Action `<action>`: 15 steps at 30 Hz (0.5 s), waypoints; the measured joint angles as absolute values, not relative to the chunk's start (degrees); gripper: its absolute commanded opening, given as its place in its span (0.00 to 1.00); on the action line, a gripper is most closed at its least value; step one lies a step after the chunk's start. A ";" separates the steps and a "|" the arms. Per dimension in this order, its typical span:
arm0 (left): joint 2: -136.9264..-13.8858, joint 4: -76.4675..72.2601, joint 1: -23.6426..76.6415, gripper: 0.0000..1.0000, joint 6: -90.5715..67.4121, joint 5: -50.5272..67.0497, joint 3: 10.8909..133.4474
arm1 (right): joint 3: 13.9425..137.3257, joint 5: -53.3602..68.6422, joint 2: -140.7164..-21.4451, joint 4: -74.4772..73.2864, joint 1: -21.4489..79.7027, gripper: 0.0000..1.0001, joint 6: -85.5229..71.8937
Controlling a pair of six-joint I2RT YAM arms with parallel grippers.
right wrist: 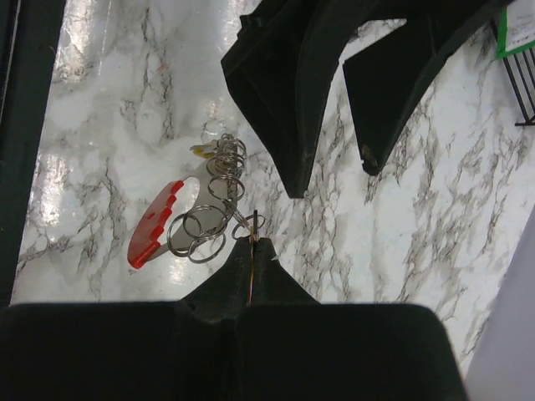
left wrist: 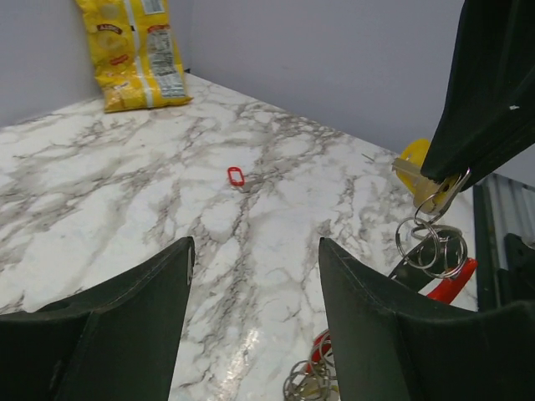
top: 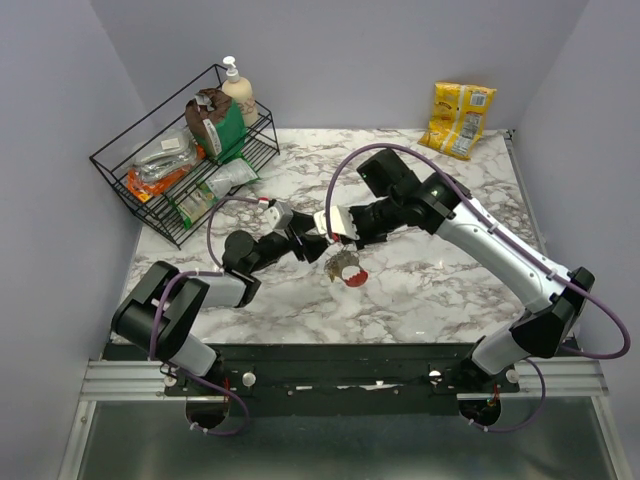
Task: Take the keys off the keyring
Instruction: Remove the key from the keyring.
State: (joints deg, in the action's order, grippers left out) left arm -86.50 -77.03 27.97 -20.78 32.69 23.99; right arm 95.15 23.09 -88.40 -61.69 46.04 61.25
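left pincer (top: 318,243) agape (tips facing right's); right pincer (right wrist: 255,244) pinched tight

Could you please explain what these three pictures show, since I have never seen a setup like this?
Two robot arms are bolted at the near edge of a marble table. One picture looks down from above; the other two come from cameras on each wrist. The right pincer is shut on a bunch of metal rings, the keyring, which hangs with a red piece and a yellow tag attached. The left pincer stands open, close beside it, holding nothing. On the table lie a small red loop, a yellow snack bag, and a wire rack with packets and a pump bottle.
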 measured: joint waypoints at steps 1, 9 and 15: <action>-86.74 -77.03 27.97 0.70 -21.54 33.47 24.43 | 95.39 23.38 -88.40 -62.04 46.22 0.02 61.58; -87.50 -77.03 27.97 0.68 -29.17 41.28 27.38 | 96.86 23.77 -88.47 -63.20 46.89 0.03 62.65; -87.50 -77.03 27.99 0.67 -31.92 44.64 27.77 | 97.17 22.33 -88.75 -62.06 46.87 0.03 62.57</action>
State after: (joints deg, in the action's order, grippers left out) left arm -87.50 -77.03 27.99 -31.92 44.64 27.77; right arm 97.17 22.33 -88.75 -62.06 46.87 62.57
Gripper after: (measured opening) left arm 0.672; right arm 0.025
